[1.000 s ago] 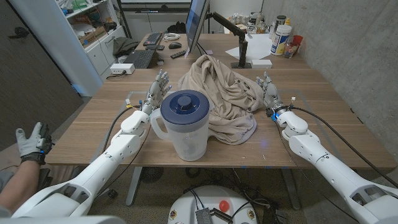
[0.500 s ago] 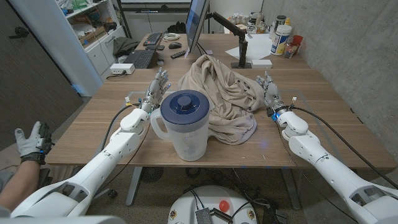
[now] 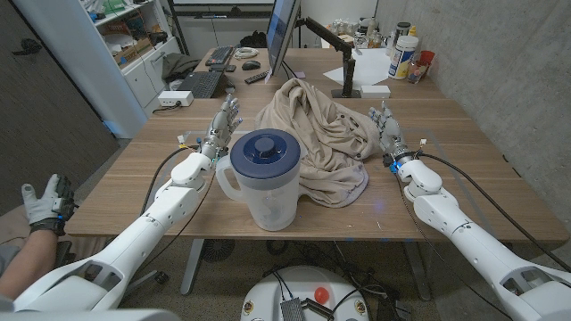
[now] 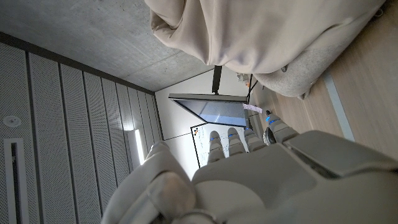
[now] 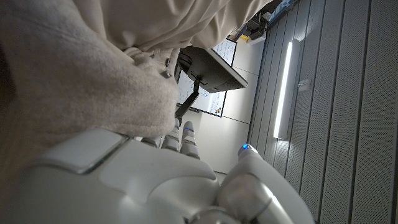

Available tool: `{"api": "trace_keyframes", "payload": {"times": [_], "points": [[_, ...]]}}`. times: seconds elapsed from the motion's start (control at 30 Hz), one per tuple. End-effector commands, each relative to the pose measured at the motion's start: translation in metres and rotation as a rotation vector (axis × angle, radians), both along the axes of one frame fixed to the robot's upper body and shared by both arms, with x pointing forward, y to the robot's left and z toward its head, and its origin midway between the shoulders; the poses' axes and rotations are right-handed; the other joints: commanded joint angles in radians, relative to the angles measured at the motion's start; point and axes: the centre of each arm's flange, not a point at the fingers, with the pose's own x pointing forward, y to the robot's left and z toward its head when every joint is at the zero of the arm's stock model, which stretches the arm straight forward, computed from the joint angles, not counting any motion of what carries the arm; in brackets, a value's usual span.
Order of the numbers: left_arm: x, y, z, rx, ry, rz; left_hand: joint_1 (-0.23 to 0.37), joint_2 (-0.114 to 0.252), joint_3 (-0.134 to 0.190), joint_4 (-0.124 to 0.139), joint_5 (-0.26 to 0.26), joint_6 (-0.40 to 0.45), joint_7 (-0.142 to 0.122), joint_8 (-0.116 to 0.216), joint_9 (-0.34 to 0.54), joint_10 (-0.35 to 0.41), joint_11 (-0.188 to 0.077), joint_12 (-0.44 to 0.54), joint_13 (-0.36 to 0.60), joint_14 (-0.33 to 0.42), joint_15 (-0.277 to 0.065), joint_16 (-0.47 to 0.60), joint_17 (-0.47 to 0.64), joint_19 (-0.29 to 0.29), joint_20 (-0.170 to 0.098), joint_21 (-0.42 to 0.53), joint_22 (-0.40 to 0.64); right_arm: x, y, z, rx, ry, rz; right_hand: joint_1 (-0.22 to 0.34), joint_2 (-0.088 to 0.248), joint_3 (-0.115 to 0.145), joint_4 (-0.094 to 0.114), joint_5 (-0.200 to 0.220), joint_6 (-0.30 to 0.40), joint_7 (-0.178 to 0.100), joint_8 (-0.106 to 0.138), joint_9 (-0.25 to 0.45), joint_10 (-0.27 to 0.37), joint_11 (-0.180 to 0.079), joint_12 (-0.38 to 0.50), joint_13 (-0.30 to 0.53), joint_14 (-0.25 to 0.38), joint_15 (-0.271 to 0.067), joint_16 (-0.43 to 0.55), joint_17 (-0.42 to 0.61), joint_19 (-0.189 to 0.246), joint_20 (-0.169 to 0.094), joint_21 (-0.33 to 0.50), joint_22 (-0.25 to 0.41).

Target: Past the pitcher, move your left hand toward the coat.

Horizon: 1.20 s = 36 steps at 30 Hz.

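A clear pitcher (image 3: 265, 178) with a dark blue lid stands at the table's front middle. Behind it lies a crumpled beige coat (image 3: 321, 134), also close ahead in the left wrist view (image 4: 273, 31) and the right wrist view (image 5: 68, 81). My left hand (image 3: 223, 125) is beyond the pitcher's left side, fingers spread and empty, a short gap from the coat's left edge. My right hand (image 3: 387, 130) stands by the coat's right edge, fingers apart, holding nothing.
A monitor (image 3: 282, 36) on an arm stands behind the coat. Keyboards (image 3: 202, 83), a white box (image 3: 176, 98) and bottles (image 3: 403, 52) sit at the back. A person's gloved hand (image 3: 43, 203) shows at the left edge.
My left hand has barely moved and is still beyond the pitcher's left side. The right hand has stayed in place.
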Motion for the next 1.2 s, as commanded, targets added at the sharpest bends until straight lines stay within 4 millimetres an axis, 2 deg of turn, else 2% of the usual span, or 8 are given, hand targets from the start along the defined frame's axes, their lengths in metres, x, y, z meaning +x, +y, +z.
{"api": "trace_keyframes", "payload": {"times": [0.03, 0.3, 0.33, 0.4, 0.47, 0.7, 1.07, 1.2], "points": [[-0.006, 0.002, 0.010, 0.024, -0.007, 0.041, 0.009, 0.002, 0.005, -0.001, -0.005, 0.004, -0.002, 0.004, 0.005, 0.002, 0.002, 0.007, 0.005, -0.010, 0.000, 0.004, 0.004, 0.002, -0.004, 0.005, 0.003, 0.001, 0.000, 0.000, -0.008, 0.004, -0.002, 0.013, -0.001, 0.002, -0.007, 0.004, 0.010, -0.002, 0.005, 0.002, 0.002, 0.002, 0.000, 0.002, -0.011, -0.002, -0.001, -0.001, 0.005, -0.005, -0.004, 0.001], [-0.008, 0.001, 0.019, 0.051, -0.004, 0.076, 0.009, 0.002, 0.006, -0.001, -0.005, 0.006, -0.003, 0.004, 0.005, 0.001, 0.002, 0.006, 0.005, -0.017, -0.008, 0.002, 0.004, -0.003, -0.011, 0.004, 0.003, 0.001, 0.000, 0.000, -0.005, -0.003, -0.004, 0.012, 0.000, 0.002, -0.007, 0.004, 0.010, -0.002, 0.004, 0.002, 0.002, 0.004, -0.001, 0.002, -0.011, -0.002, -0.001, -0.003, 0.004, -0.008, -0.008, 0.000], [-0.008, 0.001, 0.019, 0.051, -0.003, 0.077, 0.009, 0.003, 0.006, -0.002, -0.005, 0.006, -0.003, 0.003, 0.005, 0.000, 0.003, 0.006, 0.005, -0.025, -0.013, -0.001, 0.004, -0.012, -0.019, 0.001, 0.003, 0.001, 0.000, 0.000, -0.005, -0.003, -0.004, 0.013, 0.001, 0.001, -0.007, 0.003, 0.011, -0.002, 0.004, 0.002, 0.004, 0.005, -0.001, 0.002, -0.010, -0.004, 0.000, -0.005, 0.005, -0.029, -0.011, 0.000], [-0.008, 0.002, 0.026, 0.065, -0.007, 0.089, 0.009, 0.003, 0.006, -0.002, -0.005, 0.007, -0.003, 0.003, 0.005, 0.000, 0.001, 0.006, 0.005, -0.031, -0.016, -0.002, 0.004, -0.017, -0.028, -0.001, 0.003, 0.001, 0.000, 0.000, -0.003, 0.001, -0.004, 0.013, 0.002, 0.001, -0.008, 0.003, 0.013, -0.001, 0.004, 0.002, 0.004, 0.004, -0.002, 0.001, -0.009, -0.005, 0.001, -0.007, 0.009, -0.038, -0.011, 0.000], [-0.008, 0.002, 0.026, 0.065, -0.005, 0.089, 0.009, 0.002, 0.006, -0.002, -0.005, 0.007, -0.004, 0.003, 0.005, 0.001, 0.001, 0.006, 0.005, -0.033, -0.019, -0.002, 0.004, -0.019, -0.031, -0.001, 0.003, 0.001, 0.000, 0.000, -0.003, 0.002, -0.004, 0.014, 0.002, 0.001, -0.008, 0.003, 0.013, 0.001, 0.004, 0.002, 0.005, 0.004, -0.002, 0.001, -0.010, -0.004, 0.000, -0.007, 0.009, -0.037, -0.012, -0.001], [-0.012, -0.001, 0.046, 0.121, -0.008, 0.123, 0.008, 0.002, 0.006, -0.002, -0.005, 0.008, -0.003, 0.003, 0.005, 0.001, 0.001, 0.006, 0.005, -0.032, -0.020, -0.001, 0.004, -0.020, -0.033, -0.001, 0.003, 0.001, 0.000, 0.000, -0.004, -0.001, -0.006, 0.014, 0.001, 0.001, -0.009, 0.003, 0.012, 0.001, 0.003, 0.002, 0.002, 0.004, -0.004, 0.001, -0.013, -0.003, -0.001, -0.009, 0.005, -0.031, -0.018, -0.001], [-0.010, -0.007, 0.054, 0.160, 0.002, 0.155, 0.006, 0.001, 0.006, -0.002, -0.005, 0.012, -0.005, 0.003, 0.005, 0.006, -0.001, 0.008, 0.005, -0.033, -0.022, 0.001, 0.004, -0.027, -0.035, -0.002, 0.003, 0.001, 0.000, 0.000, -0.007, -0.001, -0.002, 0.015, 0.002, 0.000, -0.010, 0.003, 0.011, 0.003, 0.002, 0.002, -0.001, 0.005, -0.006, 0.001, -0.017, -0.002, -0.002, -0.012, 0.003, -0.028, -0.023, -0.001], [-0.011, -0.012, 0.064, 0.194, -0.007, 0.171, 0.006, 0.000, 0.006, -0.002, -0.005, 0.016, -0.004, 0.004, 0.005, 0.007, -0.002, 0.008, 0.004, -0.033, -0.022, 0.001, 0.004, -0.032, -0.035, -0.004, 0.003, 0.001, 0.000, 0.000, -0.007, 0.001, 0.000, 0.015, 0.002, 0.000, -0.010, 0.003, 0.011, 0.003, 0.002, 0.002, -0.002, 0.006, -0.006, 0.001, -0.018, -0.003, -0.002, -0.013, 0.003, -0.027, -0.025, -0.002]]}}
